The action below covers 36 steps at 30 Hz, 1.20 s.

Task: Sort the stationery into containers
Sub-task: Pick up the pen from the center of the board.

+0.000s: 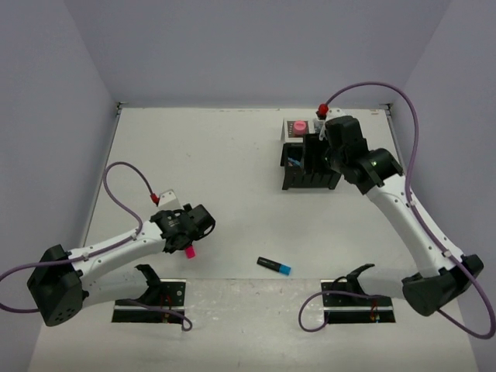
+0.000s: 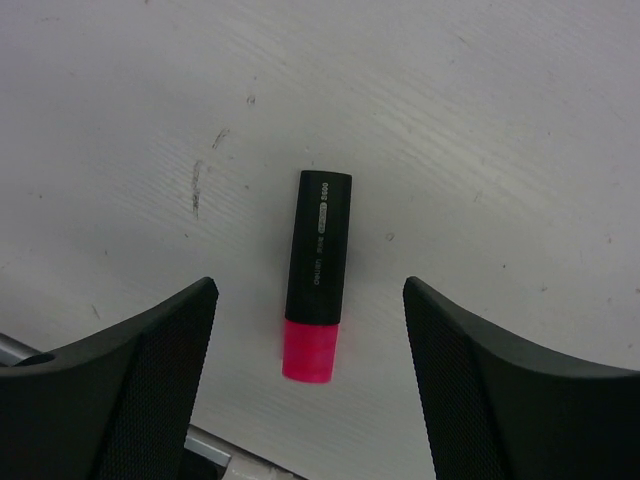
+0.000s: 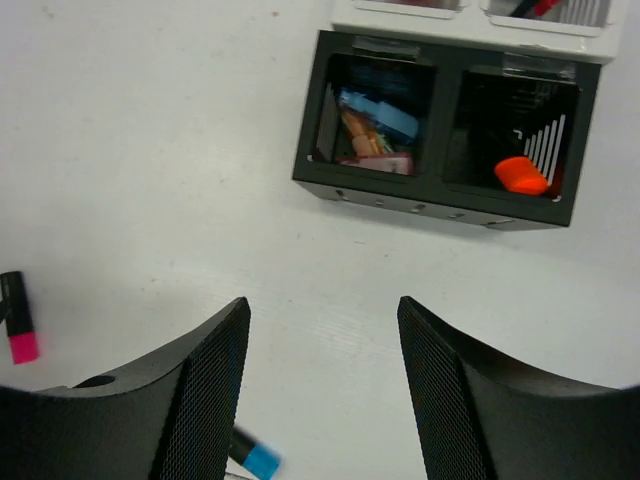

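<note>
Black-bodied with a bright cap, the pink highlighter [image 2: 316, 275] lies flat on the white surface [image 2: 480, 120] between the left jaws. They stand released, one finger [image 2: 130, 400] on either side and neither touching it. In the left wrist view its pink cap points to 6 o'clock and its black end to 12. Seen from above, it sits toward 8 o'clock on the surface, under the wrist of the left arm [image 1: 116, 244].

A blue highlighter [image 1: 275, 266], black with a blue cap, lies alone near 6 o'clock, well apart from the pink one.

The black mesh organizer [image 1: 308, 164] stands toward 1 o'clock. In the right wrist view its two dark compartments face the camera. The one at 9 o'clock holds a jumble of stationery [image 3: 375, 125] in blue, peach and pink, and the one at 3 o'clock holds an orange highlighter [image 3: 520, 176]. Beyond them, at 12 o'clock, the two pale compartments are cut off by the frame edge; from above, a pink round top [image 1: 299, 126] shows in one.

The right jaws hang over the surface near the organizer — released, nothing between the fingers [image 3: 170, 410].
</note>
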Motion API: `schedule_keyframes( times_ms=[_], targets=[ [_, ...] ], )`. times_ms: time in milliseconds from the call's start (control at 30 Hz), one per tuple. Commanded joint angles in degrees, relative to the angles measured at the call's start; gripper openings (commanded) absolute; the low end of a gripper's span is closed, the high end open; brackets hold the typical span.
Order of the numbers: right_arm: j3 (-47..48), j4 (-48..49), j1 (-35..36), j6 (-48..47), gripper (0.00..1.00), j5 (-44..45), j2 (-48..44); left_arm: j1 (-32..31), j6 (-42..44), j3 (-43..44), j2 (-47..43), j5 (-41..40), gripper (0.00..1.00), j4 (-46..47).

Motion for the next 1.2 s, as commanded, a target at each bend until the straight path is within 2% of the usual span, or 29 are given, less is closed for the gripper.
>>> schedule_keyframes(
  times_ms=[0, 67, 200, 300, 400, 500, 600, 633, 667, 700, 767, 833, 867, 933, 1000, 1067, 1167],
  targets=[
    [-7.1, 5.45, 2.39, 1.84, 0.62, -4.97, -5.4, 3.7, 3.37, -0.01, 5.99, -2.27, 0.69, 8.29],
    [-10.15, 7.32, 3.69, 2.48, 0.62, -6.59, -7.6, 5.78, 5.86, 0.44, 8.9, -1.33, 0.61, 10.35],
    [-10.07, 5.16, 5.47, 2.4, 0.62, -6.09, -9.42, 7.57, 7.82, -0.62, 11.69, 0.58, 0.56, 14.09],
    [-10.94, 5.79, 6.08, 2.55, 0.62, -6.61, -11.64, 8.52, 8.57, -2.21, 12.39, 2.98, 0.45, 16.72],
    [-12.13, 6.9, 6.43, 2.75, 0.61, -9.08, -14.13, 9.31, 9.43, -4.73, 13.79, 4.86, 0.4, 20.73],
    [-14.4, 10.37, 6.52, 2.84, 0.61, -13.77, -16.7, 10.01, 10.18, -6.21, 15.99, 7.05, 0.23, 23.35],
    [-19.36, 17.81, 6.61, 3.03, 0.64, -22.26, -20.54, 10.11, 10.0, -5.8, 16.35, 7.25, 0.1, 22.77],
    [-21.01, 20.28, 6.61, 3.32, 0.68, -24.79, -20.68, 10.11, 9.83, -5.81, 16.3, 7.44, 0.06, 22.77],
    [-23.67, 24.11, 6.61, 4.17, 0.92, -28.1, -22.88, 10.11, 9.7, -6.0, 15.39, 7.83, 0.02, 22.77],
    [-26.41, 28.04, 6.61, 5.37, 0.99, -31.4, -23.97, 10.11, 9.42, -6.1, 14.53, 8.22, 0.0, 22.57],
    [-33.74, 35.09, 6.63, 9.81, 0.99, -39.49, -24.47, 10.11, 8.54, -6.14, 12.63, 9.09, 0.0, 21.68],
    [-39.14, 46.85, 7.28, 14.68, 0.99, -41.54, -22.92, 10.11, 6.22, -5.96, 8.48, 9.16, 0.0, 20.35],
    [-43.09, 52.18, 9.38, 18.21, 0.99, -37.71, -22.07, 10.11, 5.01, -5.54, 5.65, 8.82, 0.0, 18.31],
    [-47.3, 56.11, 19.01, 23.11, 0.99, -25.49, -19.17, 10.02, 0.37, -4.74, 0.99, 8.65, 0.0, 15.14],
    [-48.16, 60.63, 24.88, 25.13, 0.99, -11.58, -15.18, 10.02, -2.89, -4.09, -4.66, 9.48, 0.0, 12.75],
    [-49.17, 65.6, 32.17, 29.71, 0.99, -5.68, -12.0, 9.93, -4.74, -3.75, -8.7, 10.98, 0.0, 12.31],
    [-49.1, 77.3, 37.22, 32.78, 0.99, 2.27, -3.48, 9.93, -7.76, -1.91, -15.31, 14.03, 0.0, 11.85]
  ],
)
